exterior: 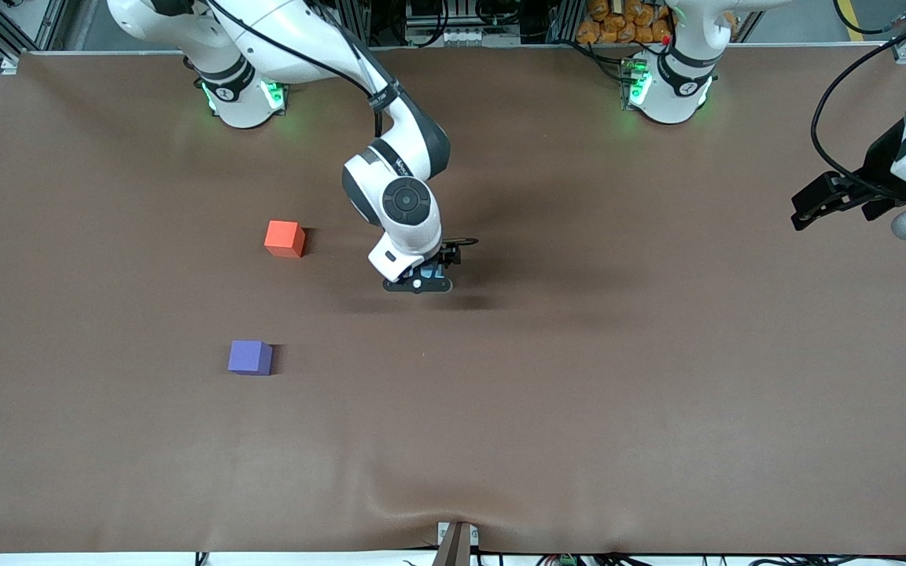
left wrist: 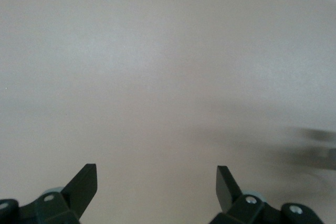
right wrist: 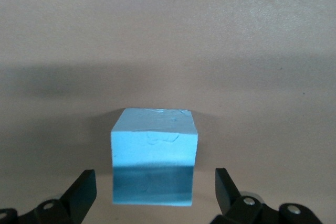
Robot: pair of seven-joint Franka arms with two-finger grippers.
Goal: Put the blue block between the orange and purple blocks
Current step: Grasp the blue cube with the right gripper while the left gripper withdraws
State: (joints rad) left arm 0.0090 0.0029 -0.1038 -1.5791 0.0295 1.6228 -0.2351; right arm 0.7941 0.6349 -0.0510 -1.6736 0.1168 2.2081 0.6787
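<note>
The blue block (right wrist: 155, 153) sits on the brown table mat, between the open fingers of my right gripper (right wrist: 156, 182); gaps show on both sides, so the fingers do not touch it. In the front view my right gripper (exterior: 420, 280) is low over the middle of the table and hides most of the blue block (exterior: 430, 272). The orange block (exterior: 285, 237) lies toward the right arm's end. The purple block (exterior: 250, 357) lies nearer the front camera than the orange one. My left gripper (exterior: 807, 208) waits, open and empty (left wrist: 156, 179), at the left arm's end.
The brown mat (exterior: 579, 393) covers the whole table. A small bracket (exterior: 457, 542) stands at the table's edge nearest the front camera. The two arm bases stand along the edge farthest from that camera.
</note>
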